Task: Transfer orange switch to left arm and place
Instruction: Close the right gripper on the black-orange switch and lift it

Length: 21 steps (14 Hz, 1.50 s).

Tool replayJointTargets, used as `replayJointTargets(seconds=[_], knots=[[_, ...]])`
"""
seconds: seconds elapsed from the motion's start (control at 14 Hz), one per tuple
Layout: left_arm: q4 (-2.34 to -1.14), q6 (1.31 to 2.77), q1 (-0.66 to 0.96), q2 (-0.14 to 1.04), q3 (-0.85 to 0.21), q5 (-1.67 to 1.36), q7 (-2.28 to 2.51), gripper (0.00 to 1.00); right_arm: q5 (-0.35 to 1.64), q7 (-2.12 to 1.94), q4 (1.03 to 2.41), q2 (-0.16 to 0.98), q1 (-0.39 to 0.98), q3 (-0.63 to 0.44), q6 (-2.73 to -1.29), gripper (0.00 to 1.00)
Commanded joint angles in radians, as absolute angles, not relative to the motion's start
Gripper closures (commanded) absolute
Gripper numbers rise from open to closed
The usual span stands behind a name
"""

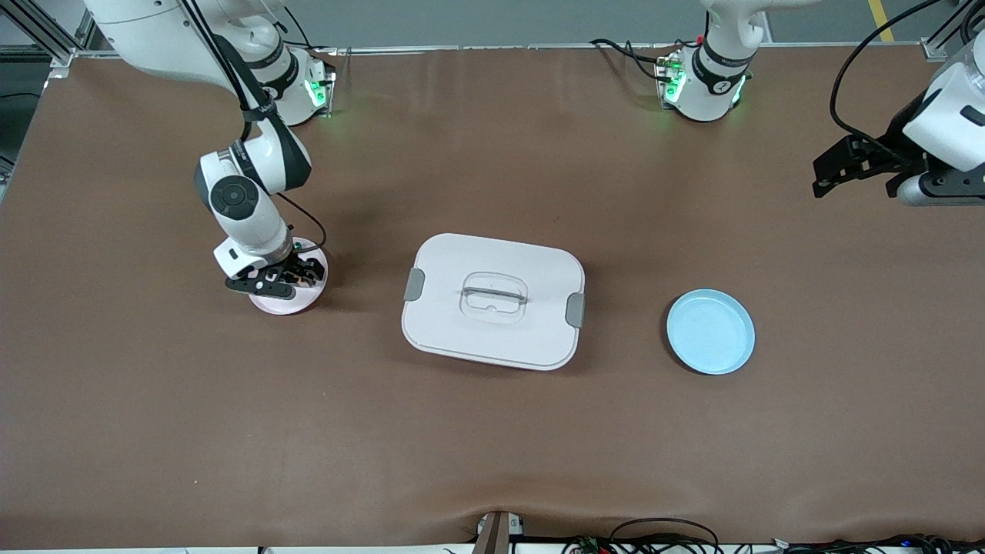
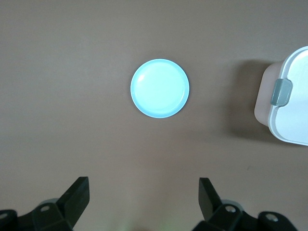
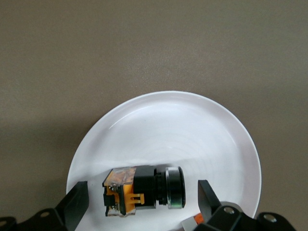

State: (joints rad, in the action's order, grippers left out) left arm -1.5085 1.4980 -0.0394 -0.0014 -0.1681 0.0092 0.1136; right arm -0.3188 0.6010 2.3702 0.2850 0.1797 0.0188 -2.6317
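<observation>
The orange switch [image 3: 139, 191], a small black block with orange parts and a round black end, lies on its side on a pale pink plate [image 1: 286, 305] [image 3: 168, 134] toward the right arm's end of the table. My right gripper [image 1: 296, 273] [image 3: 143, 192] is down over that plate, open, with one finger on each side of the switch and a gap to each. The front view hides the switch under this gripper. The white box [image 1: 492, 300] [image 2: 293, 96] sits mid-table. My left gripper [image 1: 835, 173] [image 2: 144, 192] waits open and empty, high over the left arm's end.
A light blue plate [image 1: 710, 332] [image 2: 160, 88] lies empty between the box and the left arm's end of the table. A small grey and orange piece [image 3: 193, 221] rests on the pink plate beside one right finger. Brown table surrounds the box.
</observation>
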Motion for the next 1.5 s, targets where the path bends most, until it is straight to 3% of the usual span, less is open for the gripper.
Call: replayJointTargets(seconds=[0.0,1.07,1.14,1.28,1.35,1.42], knots=[[-1.505,1.493,-0.044,-0.008,-0.173,0.002,0.107,0.0,-0.351,0.632,2.376,0.291,0.179,0.017,-2.646,0.0],[-1.497,1.488,-0.052,-0.006,-0.172,0.006,0.109,0.0,-0.383,0.632,2.375,0.318,0.178,0.015,-2.648,0.01],[-1.497,1.488,-0.052,-0.006,-0.17,0.008,0.109,0.0,-0.383,0.632,2.375,0.318,0.176,0.015,-2.648,0.19],[-1.497,1.488,-0.054,-0.006,-0.17,0.005,0.107,0.0,-0.383,0.644,2.375,0.316,0.173,0.015,-2.645,0.86],[-1.497,1.488,-0.054,-0.006,-0.169,0.003,0.107,0.0,-0.383,0.662,2.373,0.316,0.173,0.017,-2.642,1.0],[-1.497,1.489,-0.052,-0.003,-0.169,0.003,0.107,0.0,-0.383,0.675,2.373,0.316,0.173,0.017,-2.64,1.0]])
